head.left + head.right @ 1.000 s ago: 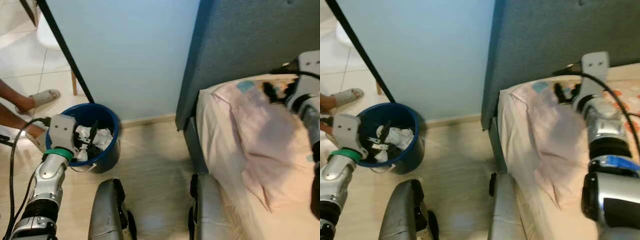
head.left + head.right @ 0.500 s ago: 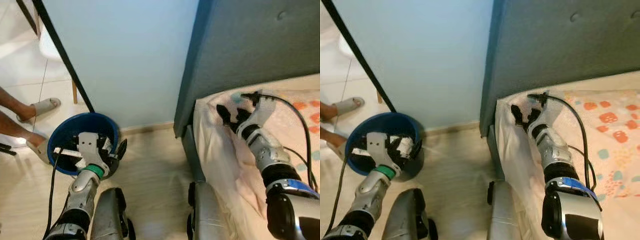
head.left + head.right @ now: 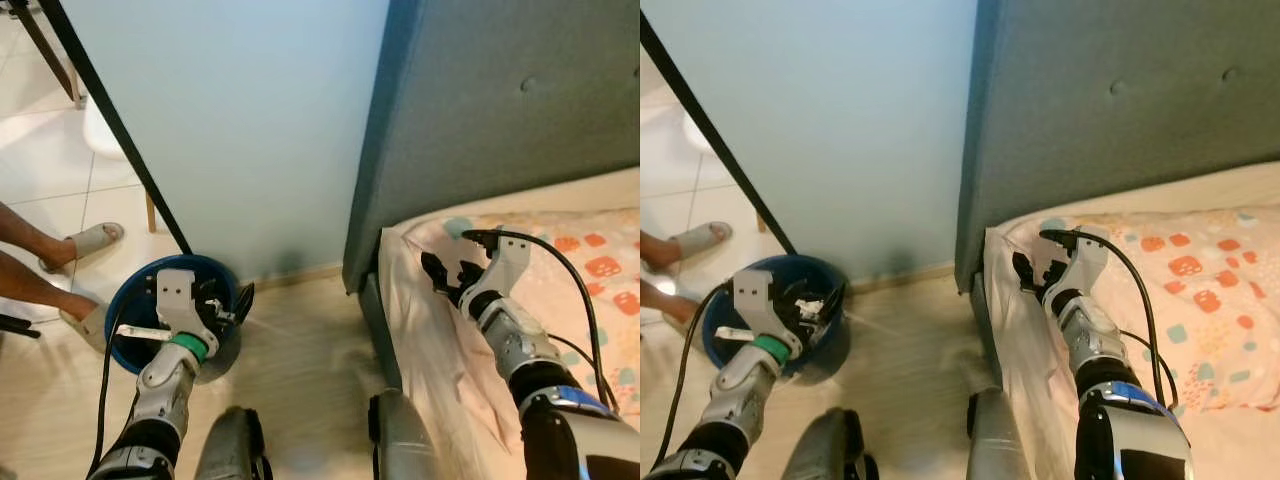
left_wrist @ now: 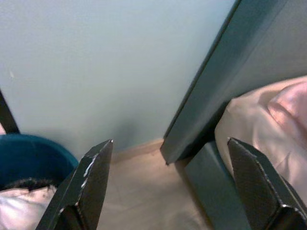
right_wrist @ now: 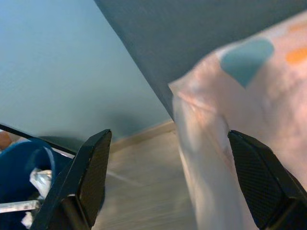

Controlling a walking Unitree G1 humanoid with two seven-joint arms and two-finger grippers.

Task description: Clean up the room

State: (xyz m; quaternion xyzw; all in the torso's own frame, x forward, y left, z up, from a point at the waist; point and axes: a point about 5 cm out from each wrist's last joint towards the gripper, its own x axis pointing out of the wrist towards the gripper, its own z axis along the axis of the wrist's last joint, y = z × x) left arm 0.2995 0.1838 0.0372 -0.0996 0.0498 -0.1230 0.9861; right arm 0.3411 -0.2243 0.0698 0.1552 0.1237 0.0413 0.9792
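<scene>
A blue bin (image 3: pixel 128 322) stands on the wooden floor by the light blue wall, with crumpled white paper (image 3: pixel 812 308) inside. My left gripper (image 3: pixel 228 303) hovers at the bin's right rim, open and holding nothing. In the left wrist view the fingers (image 4: pixel 88 184) stand wide apart, with the bin's edge (image 4: pixel 29 153) beside them. My right gripper (image 3: pixel 446 276) hangs open just above the pink sheet (image 3: pixel 420 330) at the bed's near corner, and no cloth lies between its fingers (image 5: pixel 93 165).
A dark teal headboard (image 3: pixel 500 110) rises behind the bed, whose patterned cover (image 3: pixel 600 270) lies to the right. A black pole (image 3: pixel 110 120) slants along the wall. A person's sandalled feet (image 3: pixel 85 240) stand left of the bin. My knees (image 3: pixel 232 448) show at the bottom.
The camera has tilted up and shifted. My left gripper moved across the bin to its right rim. My right arm moved from the pillow area to the bed's corner.
</scene>
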